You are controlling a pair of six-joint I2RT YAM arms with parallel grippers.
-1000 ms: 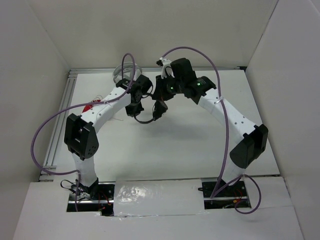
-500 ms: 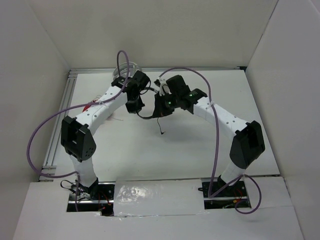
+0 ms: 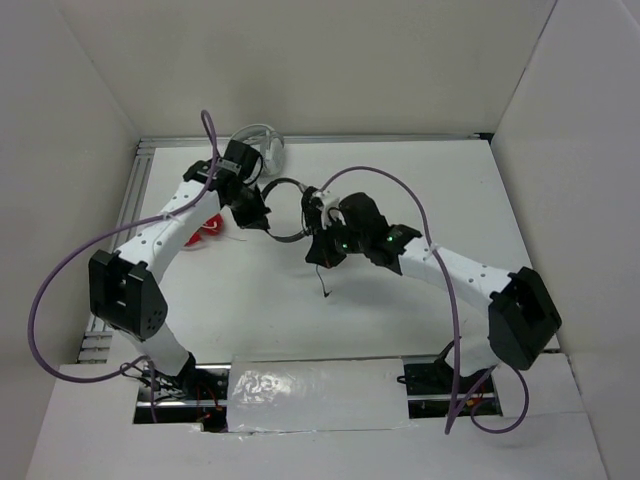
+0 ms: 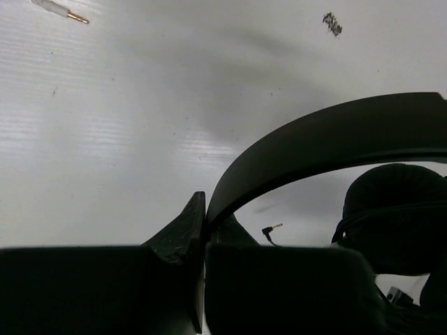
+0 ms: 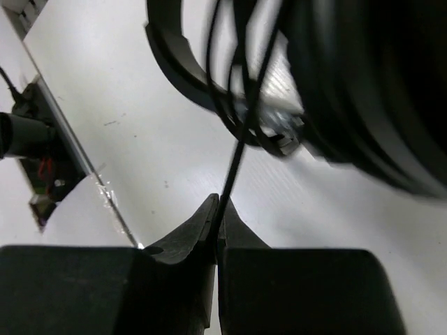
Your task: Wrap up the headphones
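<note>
black headphones: 1 | grey-white headphones: 1 (partly behind the left arm) | red headphones: 1

Looks like a robotics lab test cell rather than a home, shop or office. Boxed in on three sides by plain white panels around a bare white table. Fitted with two white-and-black robot arms, left arm and right arm, bolted at the near edge and trailing loose purple cables. Edged on the left with slotted aluminium rail. Shows exposed wiring at the arm bases, a shiny taped-down sheet between them, and green indicator lights at one wrist
</note>
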